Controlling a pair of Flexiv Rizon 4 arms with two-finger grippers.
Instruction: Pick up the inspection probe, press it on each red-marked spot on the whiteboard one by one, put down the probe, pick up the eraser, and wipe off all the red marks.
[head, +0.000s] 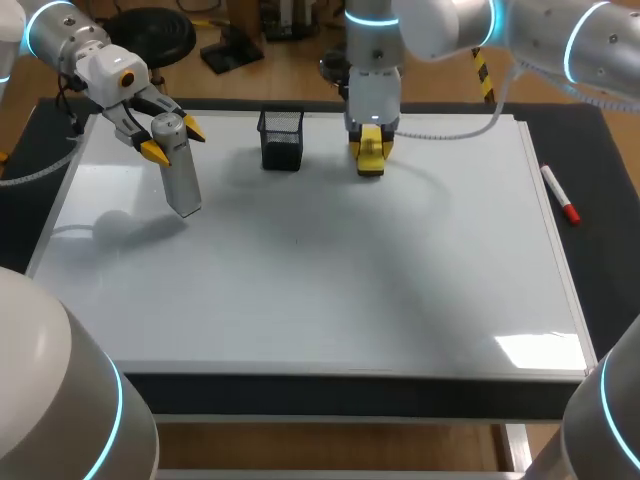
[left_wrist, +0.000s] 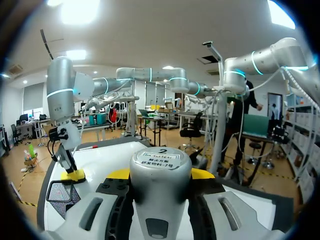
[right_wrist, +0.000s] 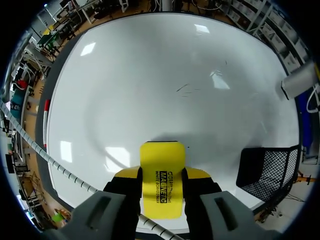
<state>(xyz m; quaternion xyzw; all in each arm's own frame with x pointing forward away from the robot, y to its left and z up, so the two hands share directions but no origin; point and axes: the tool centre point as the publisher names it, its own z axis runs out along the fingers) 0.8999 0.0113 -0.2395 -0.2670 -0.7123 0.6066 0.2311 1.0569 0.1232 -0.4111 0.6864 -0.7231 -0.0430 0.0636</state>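
Holding status: left hand (head: 172, 140) clamped on inspection probe (head: 182, 182), tilted above whiteboard (head: 330, 290), left side | right hand (right_wrist: 162, 173) clamped on eraser (right_wrist: 161, 155) at far edge near mesh basket (head: 281, 137) | eraser likely light, stiff; grip across its narrow sides.

Glossy, smooth whiteboard (head: 330, 290) shows bright reflections. Over its far left part, a matt silver, metal-looking probe (head: 180, 170) carries a paper label (left_wrist: 161, 157) on its end. Near the whiteboard's far edge are a black wire-mesh basket (head: 281, 138) and a smooth yellow plastic eraser (head: 371, 155). Matt black table (head: 603, 165) surrounds the whiteboard.
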